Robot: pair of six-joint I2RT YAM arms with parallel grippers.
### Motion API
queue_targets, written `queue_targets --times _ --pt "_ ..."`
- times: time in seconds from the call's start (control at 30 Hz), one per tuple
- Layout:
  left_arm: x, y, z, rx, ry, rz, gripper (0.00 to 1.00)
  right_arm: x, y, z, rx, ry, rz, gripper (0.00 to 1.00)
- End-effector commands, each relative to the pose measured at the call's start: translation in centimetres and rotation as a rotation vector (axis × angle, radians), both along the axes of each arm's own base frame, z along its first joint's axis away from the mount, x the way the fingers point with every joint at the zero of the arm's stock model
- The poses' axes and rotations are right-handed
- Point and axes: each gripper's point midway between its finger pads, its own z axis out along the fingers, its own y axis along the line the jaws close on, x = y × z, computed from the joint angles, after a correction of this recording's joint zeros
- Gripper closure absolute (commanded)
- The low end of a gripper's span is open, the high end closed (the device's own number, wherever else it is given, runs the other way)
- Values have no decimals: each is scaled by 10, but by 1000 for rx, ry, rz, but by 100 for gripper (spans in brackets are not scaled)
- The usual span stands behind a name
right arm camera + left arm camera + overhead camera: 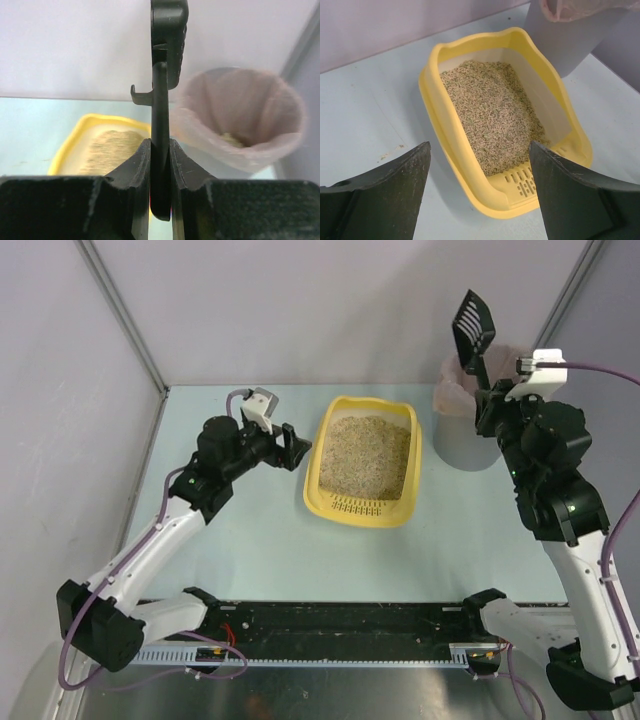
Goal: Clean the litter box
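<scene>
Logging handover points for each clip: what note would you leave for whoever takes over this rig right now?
Left gripper: open, empty, hovering just left of the litter box.
Right gripper: shut on the black scoop, held upright by the bin.
Litter box: mid-table, filled with litter, no clumps visible.
Done: some beige bits lie in the bin's liner.
Left: probably check the litter for more waste, then set the scoop down.

The scene is lit evenly and brightly from above. Only a faint, soft shadow is cast on the table (250, 540) beside the litter box (362, 510). In the right wrist view, it is seen blurred.
</scene>
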Motion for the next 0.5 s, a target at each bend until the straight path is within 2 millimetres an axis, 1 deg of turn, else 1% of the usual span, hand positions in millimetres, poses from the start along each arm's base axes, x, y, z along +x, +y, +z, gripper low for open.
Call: queue_targets --times 0.0,0.03,0.07,0.13,0.17,0.2,0.23,0.27,0.3,0.4,0.43,0.47 --pt "1 13 35 -70 -138 71 16 -8 58 8 333 29 249 100" --pt "-3 17 43 -88 -168 78 16 -11 70 4 379 58 306 100" --pt "-5 21 41 -92 -179 95 16 -11 83 -11 427 108 348 100" --pt "-9 27 55 -120 -231 115 15 -15 106 -19 549 157 435 100" --pt "-8 31 53 -116 -236 135 14 -16 115 -26 577 179 458 100" --pt "-8 33 55 -118 -245 144 14 -18 129 -44 595 226 491 100" --pt "-9 35 57 -120 -252 151 14 -18 137 -45 629 228 501 100" --pt "-9 35 58 -120 -255 155 13 -18 143 -52 638 245 500 100" --pt "-9 36 58 -120 -256 158 12 -23 153 -62 640 273 513 100" --pt "-9 35 59 -126 -253 153 12 -20 159 -74 702 293 467 100" --pt "-9 35 59 -126 -253 153 12 -16 158 -89 724 307 416 100" --pt "-10 35 59 -129 -251 152 12 -17 160 -95 796 329 389 100"
